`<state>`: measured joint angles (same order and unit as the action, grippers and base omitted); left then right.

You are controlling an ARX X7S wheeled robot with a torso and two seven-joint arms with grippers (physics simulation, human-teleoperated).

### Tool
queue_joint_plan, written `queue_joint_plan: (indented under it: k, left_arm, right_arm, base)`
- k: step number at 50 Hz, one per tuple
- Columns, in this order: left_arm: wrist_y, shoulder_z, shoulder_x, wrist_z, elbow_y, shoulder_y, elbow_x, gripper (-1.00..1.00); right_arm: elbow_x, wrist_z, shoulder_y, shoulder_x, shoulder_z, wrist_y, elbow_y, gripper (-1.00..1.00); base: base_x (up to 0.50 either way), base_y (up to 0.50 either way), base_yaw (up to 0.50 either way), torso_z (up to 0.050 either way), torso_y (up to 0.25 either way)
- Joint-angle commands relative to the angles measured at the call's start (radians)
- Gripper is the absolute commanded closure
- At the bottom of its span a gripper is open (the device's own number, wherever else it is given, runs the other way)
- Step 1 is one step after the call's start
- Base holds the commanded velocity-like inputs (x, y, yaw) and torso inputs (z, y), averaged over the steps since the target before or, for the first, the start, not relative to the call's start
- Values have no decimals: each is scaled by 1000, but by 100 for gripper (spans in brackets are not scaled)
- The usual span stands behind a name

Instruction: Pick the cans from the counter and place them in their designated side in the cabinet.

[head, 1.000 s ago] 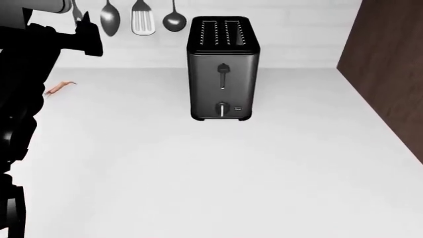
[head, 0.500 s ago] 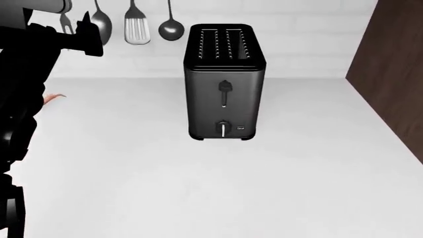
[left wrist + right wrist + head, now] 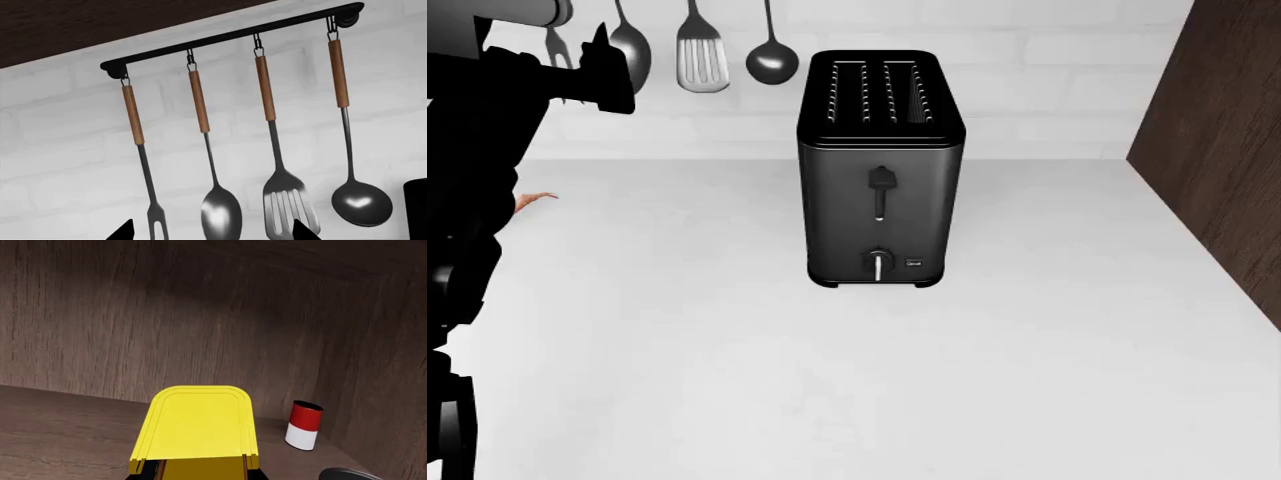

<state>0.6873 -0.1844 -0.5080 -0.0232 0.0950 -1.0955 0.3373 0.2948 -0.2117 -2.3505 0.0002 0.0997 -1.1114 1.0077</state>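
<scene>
So the left gripper [image 3: 210,235] is hanging up by the wall, well off the counter [image 3: 827,400]. Only two dark finger tips [image 3: 123,231] are poking into its wrist view and nothing's sitting between them, so it's looking spread and empty. Straight ahead of it are a fork [image 3: 155,220], a spoon [image 3: 221,215], a slotted spatula [image 3: 287,210] and a ladle [image 3: 361,202], all dangling off a black rail [image 3: 227,37]. Nothing for it to do there.

In the head view the toaster [image 3: 881,170] is standing mid-counter, and I'm not seeing any can left down there.

The right gripper [image 3: 200,475] is the one working. It's reaching inside the cabinet [image 3: 167,330] and clamping the yellow-topped can [image 3: 198,425], which is filling the space right in front of it. I can't really tell if the can is touching the shelf yet. The red can [image 3: 304,425] is already standing upright further in, off to one side near the cabinet's side wall.

My take: it's mid-placement. I'd keep the can level, lower it until the base sits flat, keep it well apart from the red one, then let go slowly and back straight out.
</scene>
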Motion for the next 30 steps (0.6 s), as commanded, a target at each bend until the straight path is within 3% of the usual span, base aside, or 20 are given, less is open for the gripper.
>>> queue_joint_plan:
  k: [1,3,4,30]
  left_arm:
    - [-1,-3,-2,0,0,-1,0,-100]
    - [0,-4,-2,0,0,-1,0,-100]
    - [0,-4,-2,0,0,-1,0,-100]
    - [-7,0,-1,-3,1,1,6,-100]
  right_arm:
    - [8,-32,-6,0,7,4,-5,100]
    - [8,-32,-6,0,7,4,-5,100]
    - [8,-32,-6,0,7,4,-5,-100]
    - [8,-32,-6,0,7,4,-5,-100]
  base:
    - [0,0,0,0,0]
    - [0,0,0,0,0]
    - [0,0,0,0,0]
    - [0,0,0,0,0]
